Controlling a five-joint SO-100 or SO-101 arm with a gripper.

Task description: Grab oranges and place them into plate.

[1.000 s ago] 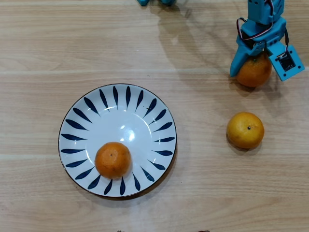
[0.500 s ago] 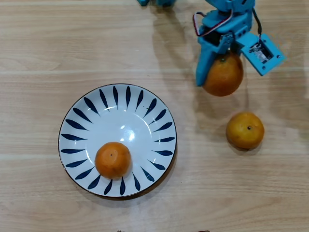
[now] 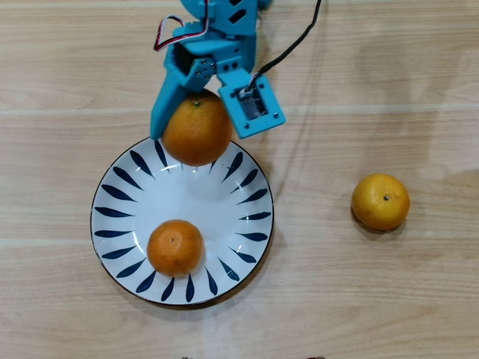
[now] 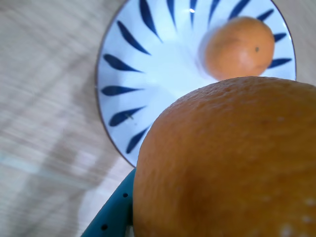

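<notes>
Overhead, gripper (image 3: 196,129) clamped on large orange (image 3: 197,127) above plate (image 3: 123,217) rim, smaller orange (image 3: 175,247) in plate, yellower orange (image 3: 380,201) on table (image 3: 389,75)

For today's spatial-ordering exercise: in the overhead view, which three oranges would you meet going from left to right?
Smaller orange lying on the plate → large orange held in the end effector at the plate's top rim → yellower orange alone on the table.
</notes>
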